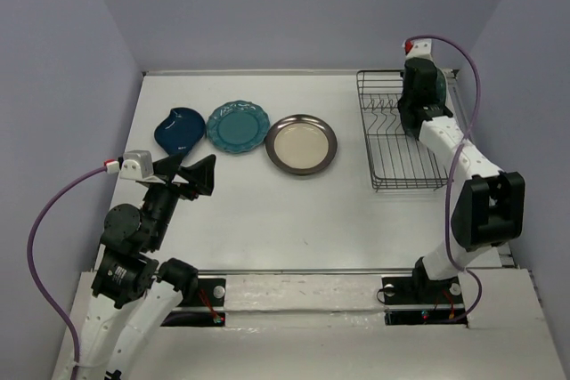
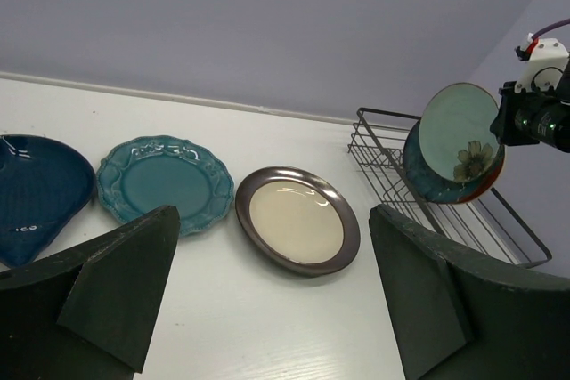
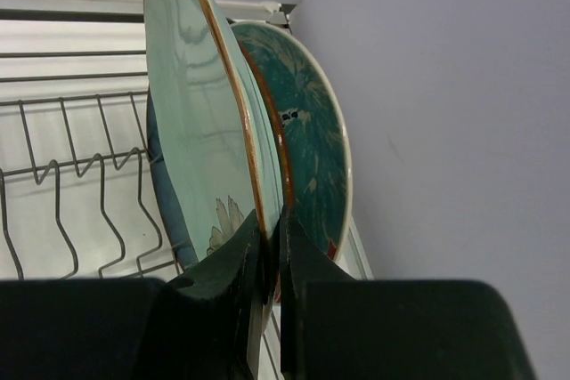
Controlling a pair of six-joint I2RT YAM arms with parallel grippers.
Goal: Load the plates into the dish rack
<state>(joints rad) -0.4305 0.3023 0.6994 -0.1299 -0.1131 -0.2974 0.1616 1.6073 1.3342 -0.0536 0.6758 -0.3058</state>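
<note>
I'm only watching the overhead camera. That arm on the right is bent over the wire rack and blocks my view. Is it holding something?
Observer: Yes. Its wrist camera shows the right gripper shut on the rim of a pale green plate, held up on edge.
Operator: Are other plates loaded already?
Observer: A dark teal plate with lighter streaks stands right behind the green one, on the wall side.
Operator: Just that one?
Observer: No. The left wrist camera shows a blue-grey plate on the green plate's other side, low in the dish rack.
</note>
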